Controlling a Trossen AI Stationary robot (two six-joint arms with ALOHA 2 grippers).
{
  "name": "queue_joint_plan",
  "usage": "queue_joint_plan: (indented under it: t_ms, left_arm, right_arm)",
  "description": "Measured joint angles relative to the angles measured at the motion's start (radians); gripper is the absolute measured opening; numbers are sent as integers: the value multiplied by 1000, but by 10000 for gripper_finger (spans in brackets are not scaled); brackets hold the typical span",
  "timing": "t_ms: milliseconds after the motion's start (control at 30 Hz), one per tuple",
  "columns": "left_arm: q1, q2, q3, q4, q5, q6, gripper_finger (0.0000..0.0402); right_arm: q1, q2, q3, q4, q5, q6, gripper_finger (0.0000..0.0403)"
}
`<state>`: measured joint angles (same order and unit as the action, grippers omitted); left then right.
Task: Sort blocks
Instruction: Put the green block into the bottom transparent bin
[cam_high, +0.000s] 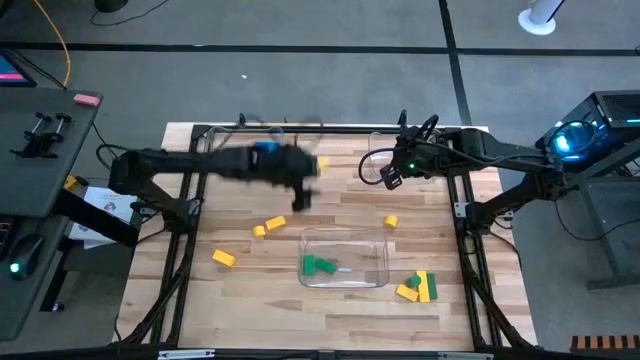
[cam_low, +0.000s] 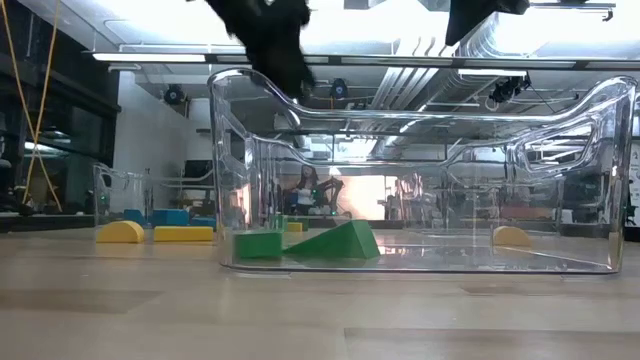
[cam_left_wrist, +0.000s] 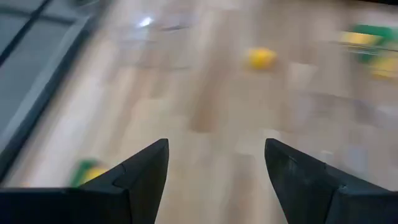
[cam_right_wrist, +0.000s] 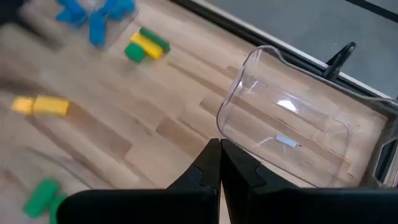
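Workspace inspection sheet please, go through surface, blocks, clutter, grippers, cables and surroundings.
Surface: wooden table, bare wood between items.
Job's things: green blocks inside the near clear tray; yellow blocks loose on the wood; a yellow-green cluster near the right front.
Clutter: a second, empty clear tray at the far side.
Grippers: left gripper empty, jaws open, above the table; right gripper jaws shut, empty.
Cables: a yellow cable on the floor.
Surroundings: a side desk to the left.

left gripper (cam_left_wrist: 214, 180) fingers apart, right gripper (cam_right_wrist: 219, 163) fingers together — aloft
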<state>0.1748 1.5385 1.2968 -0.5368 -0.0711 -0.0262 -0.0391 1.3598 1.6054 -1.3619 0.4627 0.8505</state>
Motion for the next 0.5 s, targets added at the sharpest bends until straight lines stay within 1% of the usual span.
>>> queue_joint_plan:
  t_ms: [67,133,200,267,333,400,433,500]
  left_arm:
    - [133,21,0,5,71,9,251]
    - [274,67,1,16,168,-15,251]
    - [394,149,18,-3,269,-80,252]
    - [476,248,65,-62,340,-105,252]
    - [502,333,149,-135,381,-75,251]
    - [492,403,249,-219,382,-3,248]
    - [483,435,299,-250,362,24,246]
    - [464,490,388,-276,287,63,243]
  right_arm:
    - [0,0,0,1,9,41,0]
    - [0,0,0,7,11,85,0]
    - [0,0,0,22,11,115,0]
    - [0,0,0,49,11,130,0]
    - [0,0,0,75,11,141,0]
    - [0,0,0,104,11,144,0]
    - [0,0,0,115,11,144,0]
    - [0,0,0,135,11,150,0]
